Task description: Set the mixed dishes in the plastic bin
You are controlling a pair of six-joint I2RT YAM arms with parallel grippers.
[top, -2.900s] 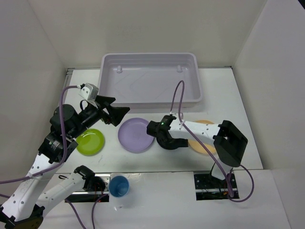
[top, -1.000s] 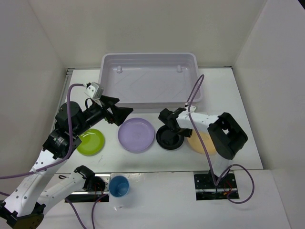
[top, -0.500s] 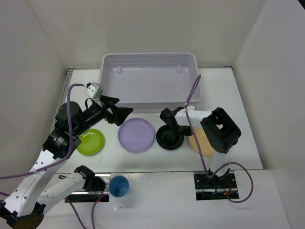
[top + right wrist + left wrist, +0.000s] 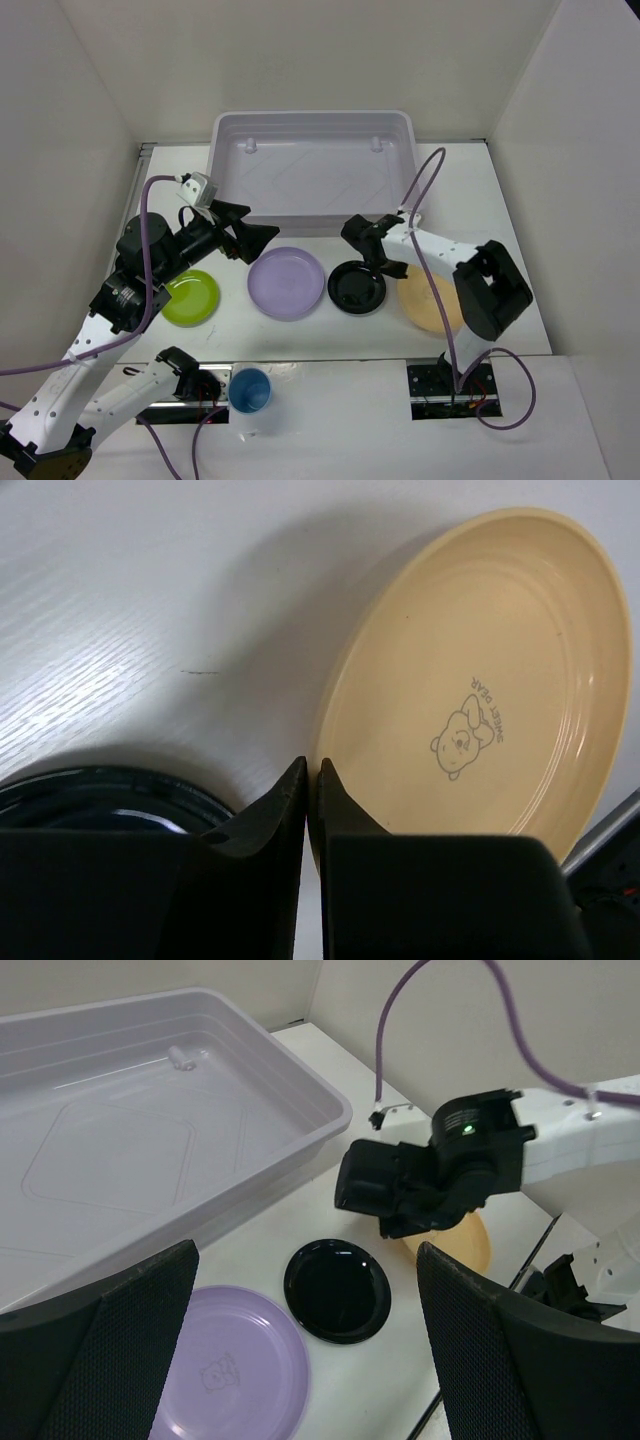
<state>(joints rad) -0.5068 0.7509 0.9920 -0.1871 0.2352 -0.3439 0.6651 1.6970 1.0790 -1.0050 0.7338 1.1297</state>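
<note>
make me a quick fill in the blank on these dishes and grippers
The pale orange plate bears a printed ___. The left gripper is wide ___. The right gripper is ___. The blue cup stands near the ___ arm's base.
Missing words: bear; open; shut; left.

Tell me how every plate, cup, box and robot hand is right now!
plastic bin: empty, open side up.
lime green plate: flat on table, empty.
lavender plate: flat on table, empty.
black plate: flat on table, not held.
pale orange plate: flat, partly under right arm.
blue cup: upright.
left gripper: open, holding nothing.
right gripper: shut on the pale orange plate's rim.
</note>
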